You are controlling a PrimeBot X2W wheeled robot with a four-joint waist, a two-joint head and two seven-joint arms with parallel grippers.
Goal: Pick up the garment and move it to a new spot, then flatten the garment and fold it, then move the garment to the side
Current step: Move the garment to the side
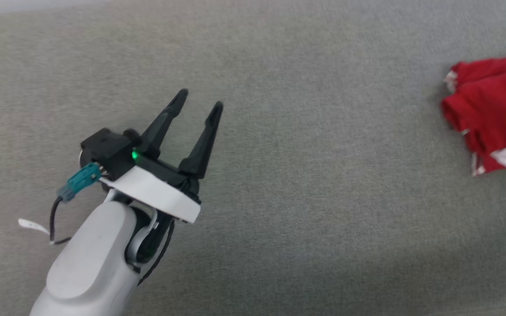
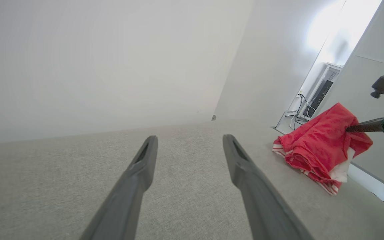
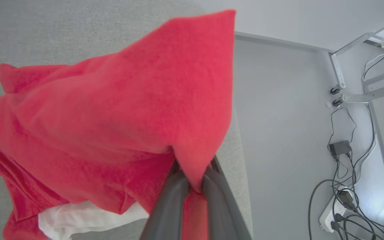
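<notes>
we count one red-and-white garment (image 1: 490, 105) on the bench (image 1: 301, 197), right jaws clamped on it, left jaws spread wide

No text, label, brand, number or sign can be read. The garment (image 2: 315, 150) is bunched up, and its folds show only plain red cloth with white trim.
</notes>
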